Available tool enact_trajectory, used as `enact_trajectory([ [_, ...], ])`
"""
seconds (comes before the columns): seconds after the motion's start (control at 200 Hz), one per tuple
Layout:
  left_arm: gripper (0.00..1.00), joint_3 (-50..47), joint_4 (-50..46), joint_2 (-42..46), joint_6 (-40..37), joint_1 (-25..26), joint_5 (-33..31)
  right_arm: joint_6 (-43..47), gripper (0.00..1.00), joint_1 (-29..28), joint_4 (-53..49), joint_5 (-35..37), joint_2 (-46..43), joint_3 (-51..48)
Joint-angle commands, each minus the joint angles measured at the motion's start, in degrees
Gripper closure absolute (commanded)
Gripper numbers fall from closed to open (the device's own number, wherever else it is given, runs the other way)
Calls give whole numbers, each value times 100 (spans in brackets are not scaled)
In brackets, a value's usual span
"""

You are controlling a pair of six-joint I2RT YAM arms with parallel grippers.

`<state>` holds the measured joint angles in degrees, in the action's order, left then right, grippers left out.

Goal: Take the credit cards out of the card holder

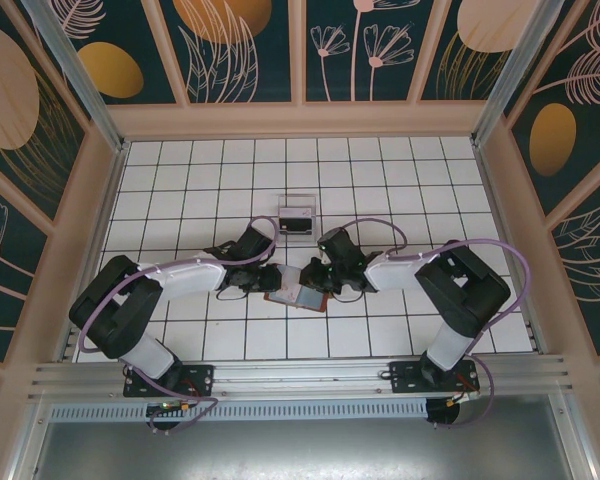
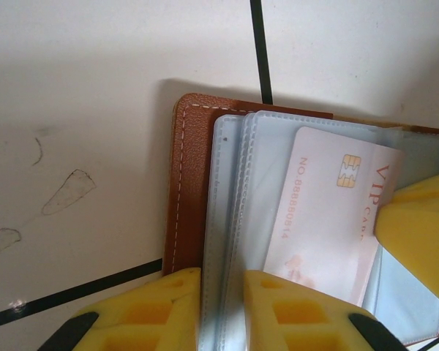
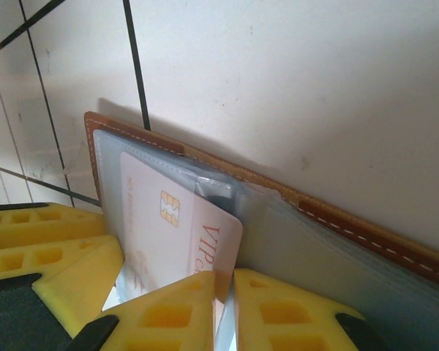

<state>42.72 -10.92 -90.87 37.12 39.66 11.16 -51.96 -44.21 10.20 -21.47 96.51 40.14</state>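
While the left hand [image 2: 221, 300] pinches the card holder's [image 2: 184, 183] clear sleeves, pinning it open on the counter [image 2: 95, 73], the right hand [image 3: 225, 300] reaches for a credit card [image 3: 164, 219] partly tucked inside that holder; removal looks barely begun.

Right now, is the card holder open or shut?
Open: the card holder lies spread flat, its clear sleeves and a chip card exposed.
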Motion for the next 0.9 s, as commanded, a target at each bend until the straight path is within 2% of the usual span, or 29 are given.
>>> enact_trajectory([
  [0.0, 78, -145, -459, -381, -32, 11, -149, -237, 85, 25, 448, -312, -73, -276],
  [0.23, 79, -158, -473, -440, -75, 22, -79, -632, 85, 114, 1423, -706, -89, -697],
  [0.435, 79, -149, -474, -497, -142, 48, 0, -751, 85, 120, 1795, -895, -11, -784],
  [0.676, 79, -145, -486, -532, -179, 77, 71, -791, 84, 125, 1759, -881, 77, -771],
  [0.896, 77, -134, -583, -461, -179, 76, -87, -712, 91, 140, 1407, -731, -42, -745],
])
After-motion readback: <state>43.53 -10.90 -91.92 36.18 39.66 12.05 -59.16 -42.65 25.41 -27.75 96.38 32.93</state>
